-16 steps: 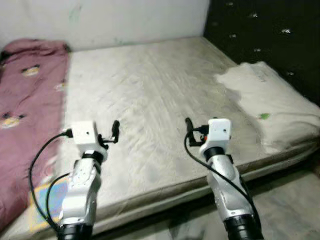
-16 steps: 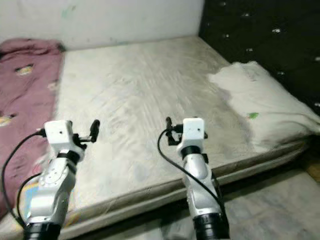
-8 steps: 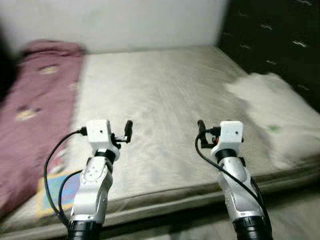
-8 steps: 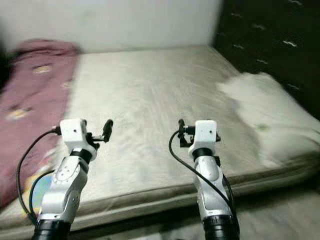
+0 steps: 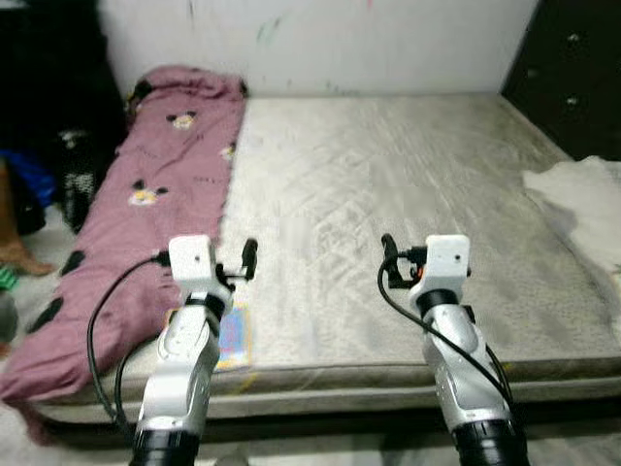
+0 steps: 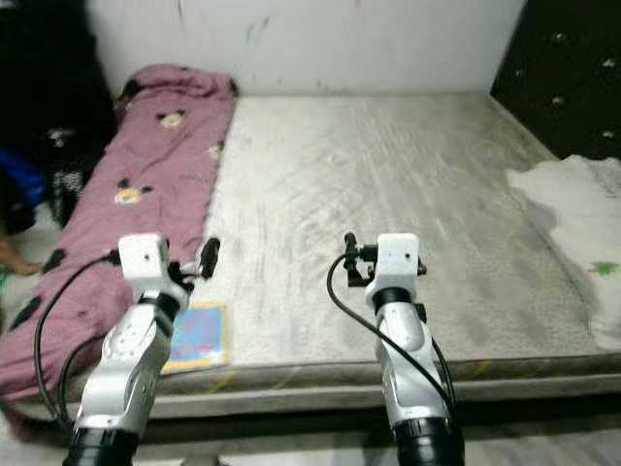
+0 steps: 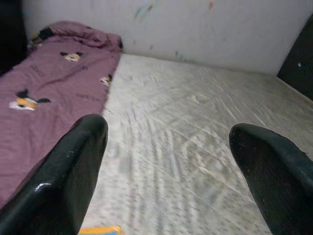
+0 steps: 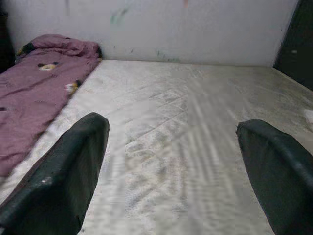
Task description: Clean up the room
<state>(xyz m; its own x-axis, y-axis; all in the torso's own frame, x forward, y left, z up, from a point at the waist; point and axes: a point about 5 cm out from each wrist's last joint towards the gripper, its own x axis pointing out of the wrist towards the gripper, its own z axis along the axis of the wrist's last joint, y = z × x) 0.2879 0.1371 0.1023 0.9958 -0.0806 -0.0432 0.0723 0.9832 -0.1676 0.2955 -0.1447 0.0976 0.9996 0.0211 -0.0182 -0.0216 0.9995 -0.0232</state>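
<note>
Left gripper (image 5: 249, 259) and right gripper (image 5: 388, 250) raised over bare mattress (image 5: 388, 194) — fingers of both spread apart, empty. Maroon cartoon-print blanket (image 5: 146, 204) along mattress's left side; colourful booklet (image 6: 197, 336) at near edge — white pillow (image 6: 582, 233) at far right.

— What sort of place is this?
— A bedroom in a home: a bare mattress (image 6: 388, 204) against a marked white wall (image 6: 320, 44), a maroon cartoon-print blanket (image 6: 126, 194), a white pillow (image 6: 582, 233) and a dark tufted headboard (image 6: 572, 68).
</note>
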